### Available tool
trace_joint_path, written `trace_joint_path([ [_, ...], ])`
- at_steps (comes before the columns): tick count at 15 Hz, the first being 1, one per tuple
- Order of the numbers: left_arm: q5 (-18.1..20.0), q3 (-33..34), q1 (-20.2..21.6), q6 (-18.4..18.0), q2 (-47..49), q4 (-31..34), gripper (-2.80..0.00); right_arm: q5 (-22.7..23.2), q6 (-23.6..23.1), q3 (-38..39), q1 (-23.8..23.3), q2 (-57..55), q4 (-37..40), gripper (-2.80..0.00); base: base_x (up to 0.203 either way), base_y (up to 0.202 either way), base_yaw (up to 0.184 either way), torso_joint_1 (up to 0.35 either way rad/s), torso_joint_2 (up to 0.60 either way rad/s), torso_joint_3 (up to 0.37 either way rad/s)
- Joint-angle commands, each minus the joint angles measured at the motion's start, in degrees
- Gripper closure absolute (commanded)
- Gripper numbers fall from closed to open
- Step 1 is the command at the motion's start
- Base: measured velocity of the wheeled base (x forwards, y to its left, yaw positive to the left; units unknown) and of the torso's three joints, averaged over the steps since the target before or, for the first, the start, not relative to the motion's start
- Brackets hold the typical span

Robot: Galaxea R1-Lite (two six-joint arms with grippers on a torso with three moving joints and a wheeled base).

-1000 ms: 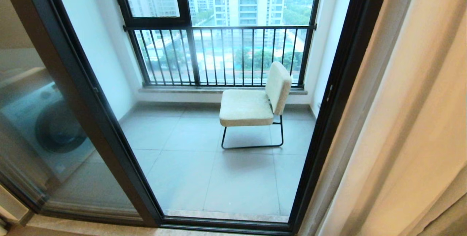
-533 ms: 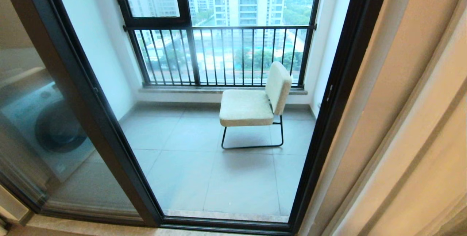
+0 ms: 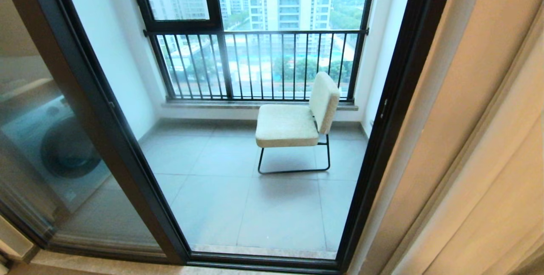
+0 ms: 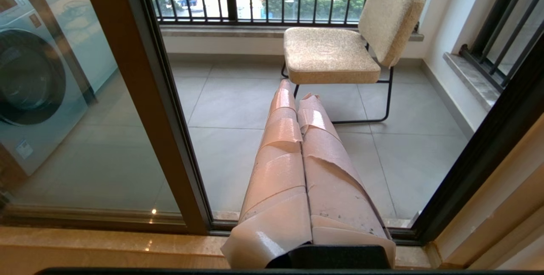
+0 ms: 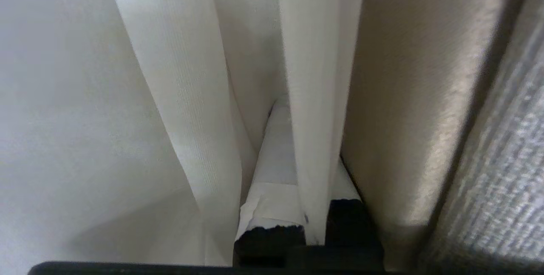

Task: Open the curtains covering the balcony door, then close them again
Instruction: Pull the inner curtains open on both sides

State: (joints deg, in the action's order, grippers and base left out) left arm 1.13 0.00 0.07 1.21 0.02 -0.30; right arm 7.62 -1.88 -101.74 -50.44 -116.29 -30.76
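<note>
Right pincer (image 5: 293,147) pinches a white fold of the curtains (image 5: 310,75) between its closed fingers.

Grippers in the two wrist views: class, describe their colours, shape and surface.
The left gripper has two long parts that taper toward the tips, wrapped in glossy pinkish-beige tape, creased and torn at the edges, with a black base below. The right gripper shows pale tape with ragged edges over black parts, mostly hidden among the curtains. No cables or markings show.

The curtains (image 3: 480,147), cream-beige pleated fabric, hang gathered at the right side. The balcony door (image 3: 399,96), dark-framed glass, stands uncovered; a white fold (image 5: 312,96) lies between taped fingers.
</note>
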Motion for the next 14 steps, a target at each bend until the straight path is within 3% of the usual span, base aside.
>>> trace_joint_path([
  [1, 0.0, 0.0, 0.0, 0.0, 0.0, 0.0, 0.00, 2.7, -0.1, 2.8, 0.7, 3.9, -0.2, 0.00, 0.000, 0.000, 0.000, 0.000, 0.00, 0.000],
  [4, 0.0, 0.0, 0.0, 0.0, 0.0, 0.0, 0.00, 8.3, 0.1, 10.7, 2.5, 11.0, 0.3, 0.00, 0.000, 0.000, 0.000, 0.000, 0.00, 0.000],
  [9, 0.0, 0.0, 0.0, 0.0, 0.0, 0.0, 0.00, 23.0, 0.8, 26.0, 6.8, 24.4, 1.5, 0.00, 0.000, 0.000, 0.000, 0.000, 0.00, 0.000],
  [14, 0.0, 0.0, 0.0, 0.0, 0.0, 0.0, 0.00, 26.2, 1.7, 34.2, 15.1, 34.0, 5.7, 0.00, 0.000, 0.000, 0.000, 0.000, 0.00, 0.000],
])
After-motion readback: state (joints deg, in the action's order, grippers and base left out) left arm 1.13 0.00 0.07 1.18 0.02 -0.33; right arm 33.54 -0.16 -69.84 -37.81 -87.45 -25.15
